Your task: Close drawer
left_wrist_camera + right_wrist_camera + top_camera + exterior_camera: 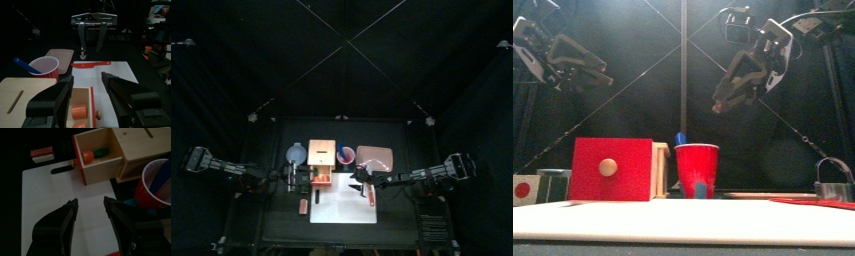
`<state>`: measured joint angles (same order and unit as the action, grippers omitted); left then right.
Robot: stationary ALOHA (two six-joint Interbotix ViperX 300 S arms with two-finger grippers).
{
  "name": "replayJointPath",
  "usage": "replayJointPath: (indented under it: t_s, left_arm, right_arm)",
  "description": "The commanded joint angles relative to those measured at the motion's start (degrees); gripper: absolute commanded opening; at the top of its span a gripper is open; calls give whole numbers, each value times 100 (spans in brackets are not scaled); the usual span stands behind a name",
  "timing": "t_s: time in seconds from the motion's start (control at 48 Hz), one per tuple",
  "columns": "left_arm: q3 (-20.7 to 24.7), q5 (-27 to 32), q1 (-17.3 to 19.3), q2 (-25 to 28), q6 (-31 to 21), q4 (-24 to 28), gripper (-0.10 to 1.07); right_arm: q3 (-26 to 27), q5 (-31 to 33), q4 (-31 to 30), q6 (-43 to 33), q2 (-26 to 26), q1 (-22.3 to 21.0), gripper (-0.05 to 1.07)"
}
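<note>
The tan wooden box [322, 151] stands at the table's middle-left. Its drawer [322, 179] is pulled out toward the front. The pale inside [99, 151] holds an orange and a green piece. Its red front with a round knob [609, 168] faces the front view. My left gripper [87, 86] is open and hovers just over the open drawer [83, 106], empty. My right gripper [92, 214] is open and empty above the white sheet [63, 203], beside the drawer's front; the left wrist view shows it raised [92, 36].
A red cup [696, 170] with a blue stick stands right of the box. A pinkish slab [374, 156] lies beyond it. A bowl [297, 153] sits left of the box. A red tool [91, 64] lies on the sheet. A metal cup [832, 186] stands at the right.
</note>
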<state>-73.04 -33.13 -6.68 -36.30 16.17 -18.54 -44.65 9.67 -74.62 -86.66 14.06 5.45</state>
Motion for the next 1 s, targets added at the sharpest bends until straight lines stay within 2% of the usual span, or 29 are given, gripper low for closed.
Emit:
replayJointPath:
  t_s: [0.0, 0.375, 0.542, 0.708, 0.771, 0.833, 0.917, 0.979]
  left_arm:
    - [105, -26, 18, 9, 0, -9, 85]
    - [149, -26, 114, 9, 18, 0, 85]
    - [229, -26, 378, 9, 0, -53, 85]
    - [536, 44, 765, 9, 9, -325, 85]
    - [738, 378, 940, 9, 9, -483, 85]
    - [993, 1020, 1213, 9, 9, -694, 85]
    - [1397, 2162, 1784, 9, 0, -993, 85]
    - [1740, 3041, 2373, 53, 0, -1187, 83]
  right_arm:
    - [132, 0, -18, 9, 167, 35, 82]
    - [369, 0, 26, 0, 105, 114, 82]
    - [580, -18, 255, -44, -167, 185, 82]
    - [773, -149, 694, 18, -475, 264, 82]
    - [835, -229, 738, 18, -554, 299, 81]
    - [896, -325, 773, 18, -624, 360, 81]
    - [984, -413, 835, -44, -747, 439, 79]
    - [1028, -492, 976, -9, -826, 483, 74]
